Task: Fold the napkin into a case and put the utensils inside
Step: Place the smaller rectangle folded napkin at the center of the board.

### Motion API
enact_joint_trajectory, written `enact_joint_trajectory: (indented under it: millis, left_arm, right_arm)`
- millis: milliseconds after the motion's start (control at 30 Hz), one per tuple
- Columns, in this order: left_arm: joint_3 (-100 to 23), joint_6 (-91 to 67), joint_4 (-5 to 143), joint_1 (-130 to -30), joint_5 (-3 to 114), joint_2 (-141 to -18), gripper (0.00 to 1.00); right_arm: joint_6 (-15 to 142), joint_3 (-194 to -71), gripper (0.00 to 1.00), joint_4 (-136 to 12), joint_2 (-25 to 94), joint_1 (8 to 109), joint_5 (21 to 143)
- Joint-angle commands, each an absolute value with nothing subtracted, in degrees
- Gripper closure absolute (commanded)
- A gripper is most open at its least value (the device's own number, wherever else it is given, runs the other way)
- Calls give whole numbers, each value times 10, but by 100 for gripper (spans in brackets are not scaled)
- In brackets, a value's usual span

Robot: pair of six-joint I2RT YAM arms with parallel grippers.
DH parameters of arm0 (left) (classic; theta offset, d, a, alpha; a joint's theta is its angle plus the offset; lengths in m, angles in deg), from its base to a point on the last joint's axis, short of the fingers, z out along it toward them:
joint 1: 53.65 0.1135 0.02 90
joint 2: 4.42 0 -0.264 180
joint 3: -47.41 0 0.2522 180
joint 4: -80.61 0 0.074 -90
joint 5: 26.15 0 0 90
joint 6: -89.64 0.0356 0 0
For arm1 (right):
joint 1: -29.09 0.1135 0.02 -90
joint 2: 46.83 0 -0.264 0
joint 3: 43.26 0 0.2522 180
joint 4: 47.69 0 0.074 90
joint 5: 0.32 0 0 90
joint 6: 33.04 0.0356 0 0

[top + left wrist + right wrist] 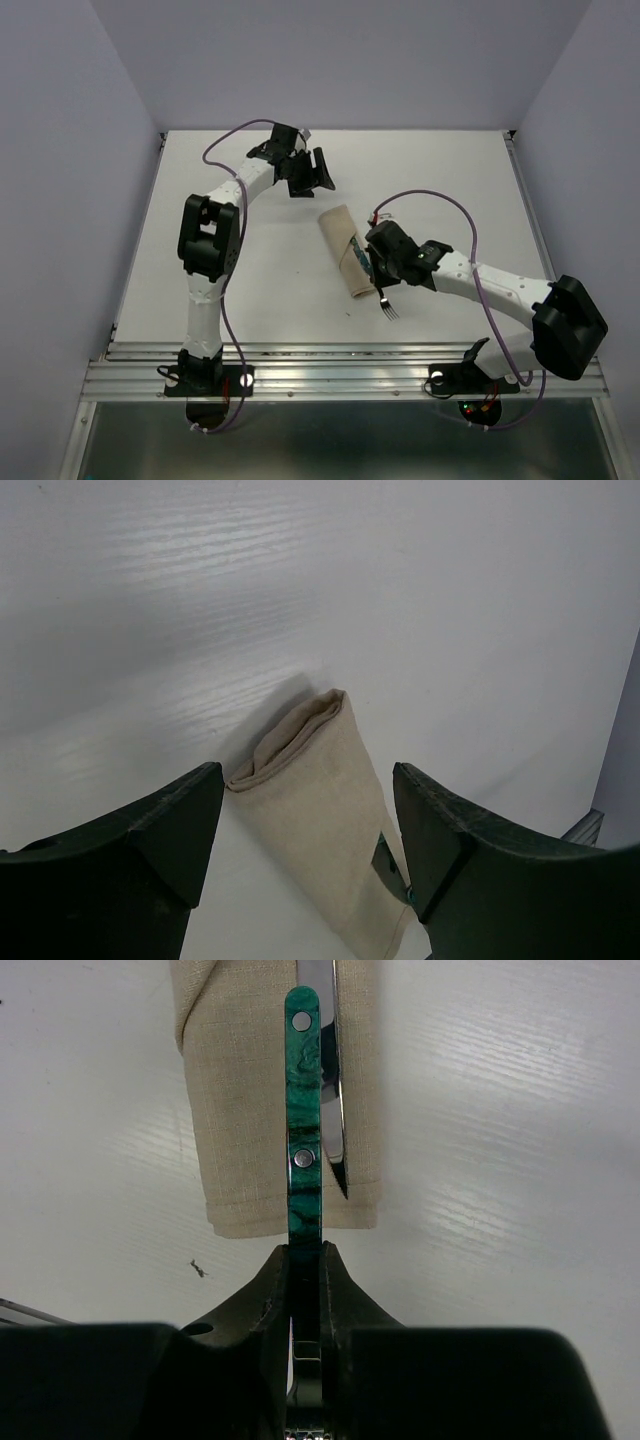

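From my overhead feed, the napkin [343, 252] lies folded into a narrow oblong case a little right of the middle of the bench [450, 180]. It sits slanted, with one short end toward the far left corner and the other toward the near edge.

My right pincer [305, 1256] sits at the near short end of the case, just off its hem. Its fingers are pressed together on a fork [388, 306], clamped on the green marbled handle [303, 1110]. From that grip the handle runs forward over the top of the cloth, with both rivets and the rounded tip in plain sight, so it is on the case rather than in it. I cannot tell whether it touches the fabric. The tines stick out behind the pincer, toward the near edge of the bench.

A silvery knife blade [337, 1110] lies just beside the handle, on its right in the wrist view, with its point close to the hem.

My left pincer [312, 178] hangs beyond the far end of the case, toward the far edge. Its fingers [150, 850] are spread wide apart with nothing between them, clear of the cloth. Through its camera I see the layered folds of the far end of the case.
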State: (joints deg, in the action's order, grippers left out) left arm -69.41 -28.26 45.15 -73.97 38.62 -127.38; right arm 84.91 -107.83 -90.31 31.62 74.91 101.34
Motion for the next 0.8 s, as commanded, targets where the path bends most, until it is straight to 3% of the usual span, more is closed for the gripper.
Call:
enact_joint_trajectory:
  millis: [0,267,767]
  left_arm:
    - [-737,-260,473,-746,347,-1289,22]
    - [-732,-249,480,-751,324,-1332,21]
    - [-619,-248,536,-753,292,-1300,22]
  right_arm:
    - [854,-1086,99,-898,320,750,1001]
    - [842,-1111,99,-874,366,750,970]
    - [848,-1167,99,-843,445,750,979]
